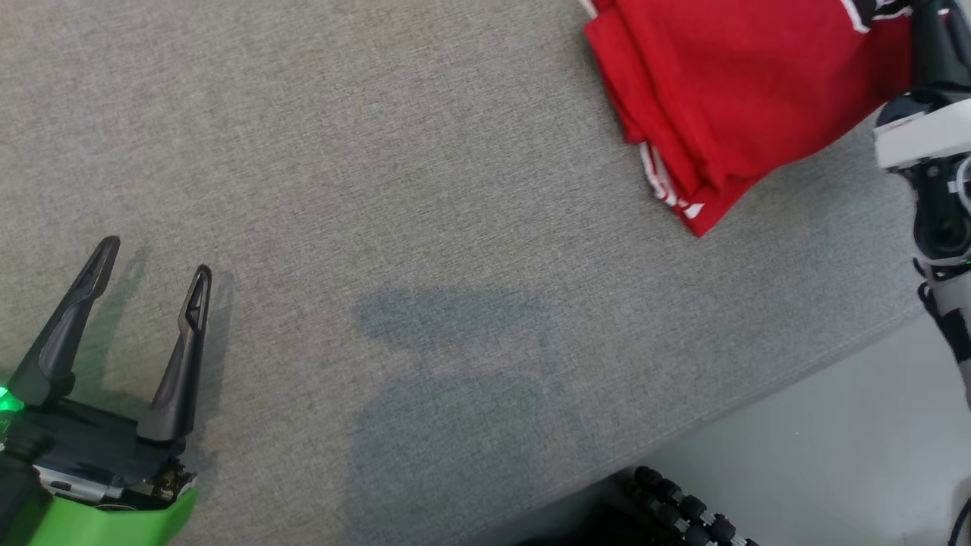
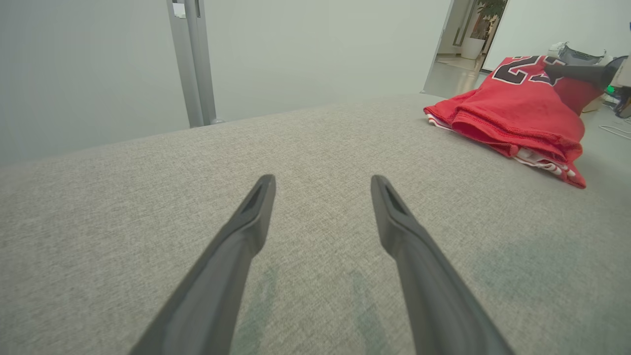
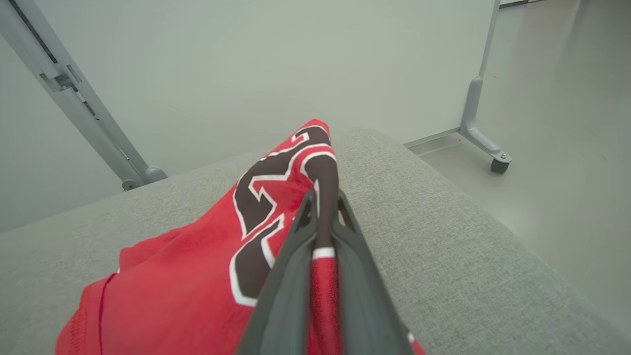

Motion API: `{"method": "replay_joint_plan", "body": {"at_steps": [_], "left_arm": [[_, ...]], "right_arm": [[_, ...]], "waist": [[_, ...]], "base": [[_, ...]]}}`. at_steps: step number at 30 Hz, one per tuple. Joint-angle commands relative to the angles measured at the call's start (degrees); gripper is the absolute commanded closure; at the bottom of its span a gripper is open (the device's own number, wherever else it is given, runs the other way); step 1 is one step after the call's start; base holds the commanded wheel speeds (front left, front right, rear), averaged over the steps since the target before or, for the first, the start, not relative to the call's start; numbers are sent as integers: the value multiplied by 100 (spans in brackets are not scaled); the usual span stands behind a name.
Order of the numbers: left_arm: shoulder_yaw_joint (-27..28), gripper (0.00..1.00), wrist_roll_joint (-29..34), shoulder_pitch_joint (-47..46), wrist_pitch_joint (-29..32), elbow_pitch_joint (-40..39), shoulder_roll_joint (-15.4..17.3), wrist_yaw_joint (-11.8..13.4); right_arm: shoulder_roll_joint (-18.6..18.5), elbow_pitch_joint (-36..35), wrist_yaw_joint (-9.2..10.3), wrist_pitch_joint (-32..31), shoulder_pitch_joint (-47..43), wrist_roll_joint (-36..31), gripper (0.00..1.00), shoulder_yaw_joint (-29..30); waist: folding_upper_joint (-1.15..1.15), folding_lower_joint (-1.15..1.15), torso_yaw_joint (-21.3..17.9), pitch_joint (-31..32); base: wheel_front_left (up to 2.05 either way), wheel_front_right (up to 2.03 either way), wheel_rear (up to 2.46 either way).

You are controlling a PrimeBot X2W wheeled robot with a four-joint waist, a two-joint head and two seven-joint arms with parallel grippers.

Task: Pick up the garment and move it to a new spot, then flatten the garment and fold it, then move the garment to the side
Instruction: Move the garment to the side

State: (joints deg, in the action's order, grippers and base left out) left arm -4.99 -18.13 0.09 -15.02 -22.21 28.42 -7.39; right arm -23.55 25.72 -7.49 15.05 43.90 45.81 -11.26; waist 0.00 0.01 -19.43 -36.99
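Near left: your left gripper (image 1: 156,256) sits low over the grey fabric surface (image 1: 455,189). Its fingers are spread wide with nothing between them, and the left wrist view confirms bare cloth between the two tips. Near right, past the surface's edge, you have pale floor (image 1: 834,455) and a black ribbed cable (image 1: 683,512).

Middle: a soft shadow falls across the centre of the surface.

Far right: the red garment (image 1: 728,91) lies bunched in layered folds near the right edge of the surface, well apart from the left gripper. White-striped trim shows at its near corner, and a black number outlined in white shows on its upper part. Your right gripper (image 3: 323,199) is clamped on a raised fold of the garment at that number, with cloth pinched between both fingers. That part is lifted while the rest lies on the surface.

Farthest: a pale partition panel (image 3: 296,59) on a wheeled foot (image 3: 485,143) stands behind the surface.
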Motion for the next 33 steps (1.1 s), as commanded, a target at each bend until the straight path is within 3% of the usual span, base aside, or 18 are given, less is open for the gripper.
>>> {"method": "replay_joint_plan", "body": {"at_steps": [1, 6, 11, 14, 16, 17, 18, 19, 25, 33], "left_arm": [[16, 0, -35, -118, -12, -46, 55, -20], [15, 0, -77, -147, -12, -122, 73, -20], [-10, 0, -99, -211, -12, -159, 102, -20], [-33, 0, -98, -227, -12, -166, 113, -20], [-65, 0, -98, -252, -12, -149, 121, -20], [-81, 0, -101, -262, -12, -137, 126, -20], [-96, 0, -108, -279, -12, -125, 125, -20], [-108, 0, -109, -304, -12, -109, 120, -20], [-191, 0, -118, -391, -12, 20, -30, -20], [-326, 0, -101, -412, -12, 453, -546, -21]], "right_arm": [[-91, 6, 1, 18, 77, -63, 100, 182], [-318, -95, 1, -209, 93, -346, 100, 864], [-292, -155, 1, -609, 57, -719, 100, 1481], [-194, -120, 1, -731, 50, -954, 95, 1670], [-58, -114, 1, -795, 43, -1185, 84, 1844], [-12, -102, 1, -792, 46, -1337, 72, 1944], [18, -79, 1, -792, 43, -1522, 52, 2042], [45, -51, 1, -755, 54, -1741, 0, 2149], [478, -193, 1, -315, 43, -2952, 0, 2552], [1286, -466, 3, -27, -479, -3326, 0, 1613]], "waist": [[0, -1, 153, -139], [0, -1, 262, -168], [0, -1, 358, -187], [0, -1, 396, -198], [0, -1, 436, -196], [0, -1, 455, -191], [0, -1, 478, -185], [0, -1, 503, -179], [0, -1, 656, 51], [0, -1, 871, 773]], "base": [[0, 0, 0], [0, 0, 0], [0, 0, 0], [0, 0, 0], [0, 0, 0], [0, 0, 0], [0, 0, 0], [0, 0, 0], [0, 0, 0], [0, 0, 0]]}}
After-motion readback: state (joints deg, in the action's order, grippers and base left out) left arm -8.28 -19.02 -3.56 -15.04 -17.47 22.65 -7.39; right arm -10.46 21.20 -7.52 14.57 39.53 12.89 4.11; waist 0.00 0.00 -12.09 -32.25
